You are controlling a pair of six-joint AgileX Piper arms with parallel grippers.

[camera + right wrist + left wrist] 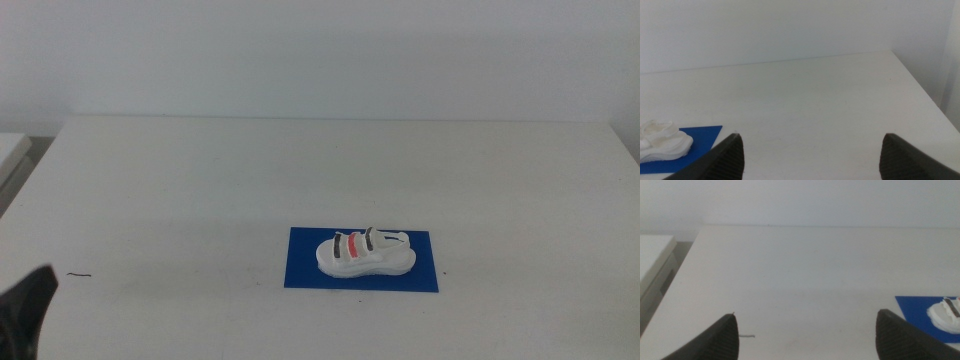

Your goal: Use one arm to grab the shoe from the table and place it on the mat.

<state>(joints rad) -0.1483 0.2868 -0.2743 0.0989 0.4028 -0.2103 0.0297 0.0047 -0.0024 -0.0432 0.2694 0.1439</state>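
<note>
The white shoe [365,254] with two dark grey straps and one red strap sits upright on the blue mat [305,270], on the white table [300,170], right of centre near the front. It also shows in the left wrist view [946,316] on the mat [912,309], and in the right wrist view [662,141] on the mat [702,137]. My left gripper [807,340] is open and empty, raised at the front left; its tip shows in the middle view [25,305]. My right gripper [810,157] is open and empty, out of the middle view.
A tiny dark mark [79,275] lies on the table at the front left, also in the left wrist view [746,336]. A white unit [10,150] stands beside the table's left edge. The table's right edge [920,85] shows in the right wrist view.
</note>
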